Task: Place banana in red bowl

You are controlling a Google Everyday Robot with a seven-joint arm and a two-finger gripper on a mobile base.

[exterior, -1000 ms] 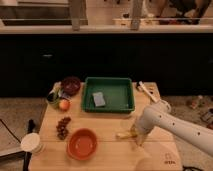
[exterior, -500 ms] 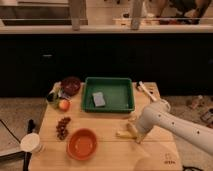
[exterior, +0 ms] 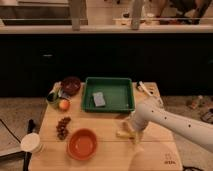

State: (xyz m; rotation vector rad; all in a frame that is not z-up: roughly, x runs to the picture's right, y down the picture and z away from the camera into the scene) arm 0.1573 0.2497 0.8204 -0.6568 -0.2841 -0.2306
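The banana (exterior: 123, 133) is a small pale-yellow fruit lying on the wooden table (exterior: 107, 155), right of centre. The red bowl (exterior: 82, 144) is a round orange-red bowl near the table's front left, with nothing in it. My gripper (exterior: 131, 134) comes in from the right on a white arm (exterior: 175, 125) and sits right at the banana's right end, partly covering it. The bowl lies well to the left of the gripper.
A green tray (exterior: 120, 102) holding a grey sponge (exterior: 99, 99) is at the back centre. A dark maroon bowl (exterior: 71, 85), an orange (exterior: 63, 104), dark grapes (exterior: 63, 127) and a white cup (exterior: 31, 142) stand on the left. A white object (exterior: 146, 89) lies at the back right.
The arm has shifted slightly left toward the banana. The banana and the bowl have not visibly moved.
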